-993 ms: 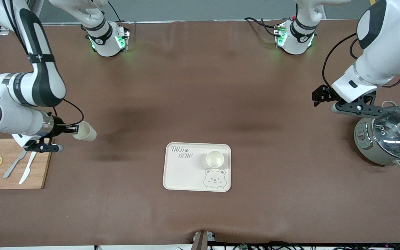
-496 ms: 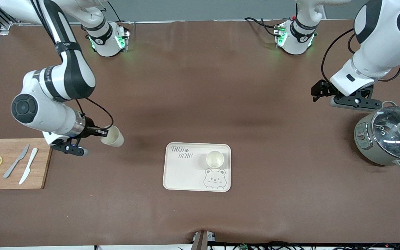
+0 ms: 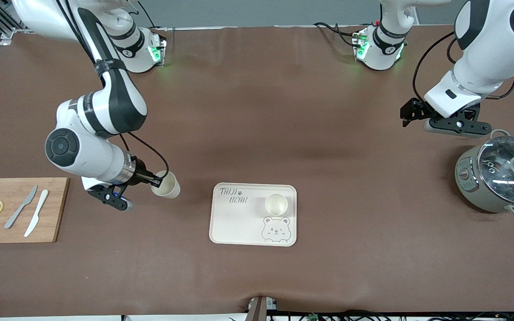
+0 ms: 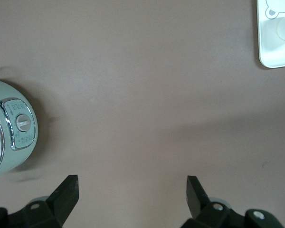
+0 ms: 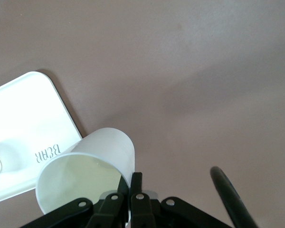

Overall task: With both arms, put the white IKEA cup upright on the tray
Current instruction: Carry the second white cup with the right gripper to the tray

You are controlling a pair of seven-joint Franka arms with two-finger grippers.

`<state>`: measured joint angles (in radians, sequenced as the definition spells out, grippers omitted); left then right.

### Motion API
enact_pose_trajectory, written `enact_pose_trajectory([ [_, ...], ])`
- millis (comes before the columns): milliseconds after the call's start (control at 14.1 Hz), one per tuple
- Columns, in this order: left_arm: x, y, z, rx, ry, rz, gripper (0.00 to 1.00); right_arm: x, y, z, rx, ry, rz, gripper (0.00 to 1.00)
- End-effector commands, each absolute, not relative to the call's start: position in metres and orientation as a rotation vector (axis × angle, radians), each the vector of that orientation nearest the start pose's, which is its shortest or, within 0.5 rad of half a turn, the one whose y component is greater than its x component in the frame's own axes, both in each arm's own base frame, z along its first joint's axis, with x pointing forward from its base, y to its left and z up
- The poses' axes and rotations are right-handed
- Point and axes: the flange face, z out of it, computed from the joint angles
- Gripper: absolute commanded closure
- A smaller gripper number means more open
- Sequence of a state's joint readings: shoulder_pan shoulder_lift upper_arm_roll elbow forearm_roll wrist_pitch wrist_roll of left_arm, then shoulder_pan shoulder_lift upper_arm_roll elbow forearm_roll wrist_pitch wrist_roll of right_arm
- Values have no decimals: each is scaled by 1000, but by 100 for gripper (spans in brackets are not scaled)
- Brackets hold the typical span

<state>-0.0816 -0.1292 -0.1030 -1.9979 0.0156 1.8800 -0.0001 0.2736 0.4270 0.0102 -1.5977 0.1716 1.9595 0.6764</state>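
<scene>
since a second ago the right gripper [image 3: 155, 182] has carried its white cup [image 3: 166, 185] from over the table beside the wooden cutting board [image 3: 51, 209] toward the tray [image 3: 234, 223] — so the carry looks well along, with the set-down not yet done; a second cup [image 3: 276, 204] already stands upright on the tray. its fingers pinch the cup's rim, the cup tilted and pointing from the fingertips toward the tray. the left gripper [image 4: 132, 190] waits, fingers spread and empty, over bare table beside the rice cooker [image 3: 498, 178]
</scene>
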Motion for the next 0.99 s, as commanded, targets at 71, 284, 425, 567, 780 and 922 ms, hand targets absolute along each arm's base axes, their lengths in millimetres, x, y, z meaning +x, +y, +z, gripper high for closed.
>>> enact_pose_trajectory([
  [71, 504, -95, 522, -3118, 320, -50, 0, 650, 225, 377, -2894, 833, 216, 100],
  [284, 504, -95, 525, -3123, 323, -61, 0, 648, 239, 375, -2888, 865, 215, 100],
  [425, 506, -97, 528, -3137, 323, -70, 0, 649, 249, 379, -2872, 898, 201, 100],
  [567, 507, -96, 530, -3141, 315, -74, 0, 646, 273, 373, -2875, 910, 204, 100],
  [780, 507, -94, 527, -3140, 313, -65, 0, 650, 307, 357, -2860, 970, 206, 100],
  [922, 509, -94, 526, -3145, 293, -62, 0, 647, 335, 343, -2838, 1025, 192, 100],
])
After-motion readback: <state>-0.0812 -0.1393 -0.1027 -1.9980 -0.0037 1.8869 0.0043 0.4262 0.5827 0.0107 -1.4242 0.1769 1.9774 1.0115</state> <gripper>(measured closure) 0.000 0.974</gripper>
